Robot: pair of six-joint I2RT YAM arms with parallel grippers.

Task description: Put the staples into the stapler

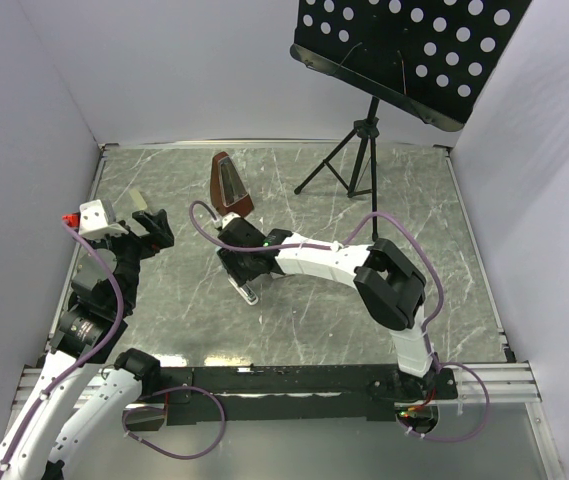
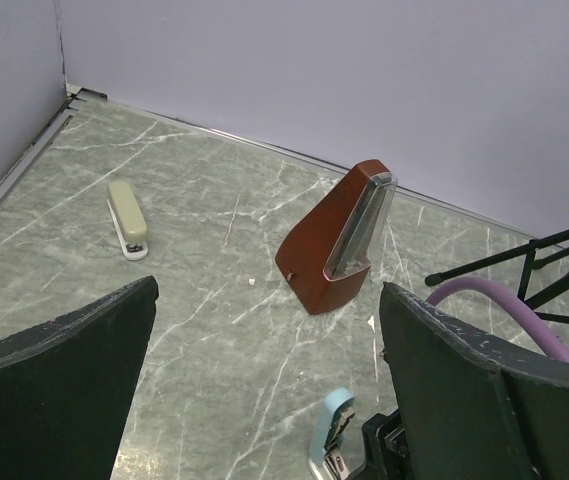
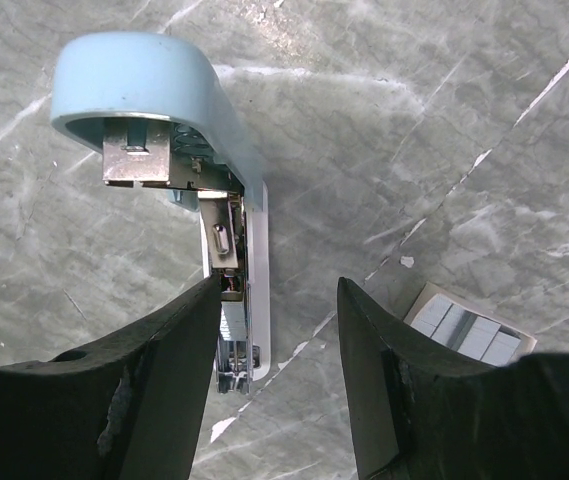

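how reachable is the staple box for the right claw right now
Probably yes: the staple box lies uncovered just beside the right claw, though the blue stapler is right under the claw.

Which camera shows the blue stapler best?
The right wrist view: the blue stapler sits close up, lid open, metal channel exposed. The left wrist view catches only its end at the bottom edge; the top view shows just a sliver.
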